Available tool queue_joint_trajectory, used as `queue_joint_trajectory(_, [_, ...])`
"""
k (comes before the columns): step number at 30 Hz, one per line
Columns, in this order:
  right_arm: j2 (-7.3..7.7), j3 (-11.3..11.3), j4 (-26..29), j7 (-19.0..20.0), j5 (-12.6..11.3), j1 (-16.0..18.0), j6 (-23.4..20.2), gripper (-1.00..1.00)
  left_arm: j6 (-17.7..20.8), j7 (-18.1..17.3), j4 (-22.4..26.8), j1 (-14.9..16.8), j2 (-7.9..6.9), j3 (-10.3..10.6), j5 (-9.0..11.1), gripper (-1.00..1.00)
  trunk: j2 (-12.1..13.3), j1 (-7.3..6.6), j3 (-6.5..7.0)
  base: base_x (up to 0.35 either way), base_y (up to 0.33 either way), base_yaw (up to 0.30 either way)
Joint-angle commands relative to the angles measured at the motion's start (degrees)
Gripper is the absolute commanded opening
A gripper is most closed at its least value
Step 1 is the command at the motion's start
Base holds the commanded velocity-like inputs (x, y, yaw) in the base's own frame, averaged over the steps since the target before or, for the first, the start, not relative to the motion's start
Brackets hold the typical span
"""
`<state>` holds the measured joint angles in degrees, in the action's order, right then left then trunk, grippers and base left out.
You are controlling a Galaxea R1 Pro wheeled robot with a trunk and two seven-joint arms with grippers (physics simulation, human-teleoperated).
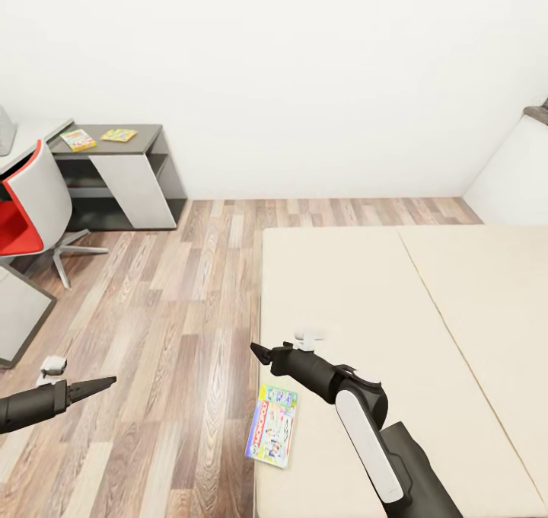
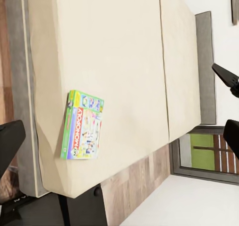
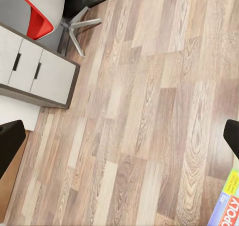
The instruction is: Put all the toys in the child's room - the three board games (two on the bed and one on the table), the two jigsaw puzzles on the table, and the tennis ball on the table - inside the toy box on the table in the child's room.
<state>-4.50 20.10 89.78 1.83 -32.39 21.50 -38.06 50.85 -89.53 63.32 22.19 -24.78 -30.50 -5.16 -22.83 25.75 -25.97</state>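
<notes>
Monopoly board game point(image 1: 272, 426) lies on the bed's point(image 1: 396, 312) near-left edge, long axis running near to far, just nearer than the right end effector point(image 1: 261, 353), which seems open, empty, and closer than the left end effector point(image 1: 106, 382).

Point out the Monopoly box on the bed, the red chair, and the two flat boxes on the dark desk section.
Monopoly box point(image 1: 272, 425): head view, middle of its cover.
Red chair point(image 1: 18, 227): head view, on the red seat.
Two flat boxes point(image 1: 78, 139): head view, cover of the left one; the other lies beside it.
</notes>
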Motion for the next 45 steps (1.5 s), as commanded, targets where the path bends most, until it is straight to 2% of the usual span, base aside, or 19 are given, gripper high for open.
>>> queue_joint_trajectory(1, [-0.04,-0.06,0.04,0.19,0.13,0.03,-0.28,1.00,0.60,-0.47,0.05,0.05,0.01,-0.09,-0.55,1.00,-0.09,0.03,0.01,0.000,0.000,0.000])
queue_joint_trajectory(45, [-0.07,0.00,0.04,0.14,0.14,0.03,-0.26,1.00,0.60,-0.47,0.05,0.05,-0.09,-0.17,-0.62,1.00,-0.09,0.03,4.22,0.000,0.000,0.000])
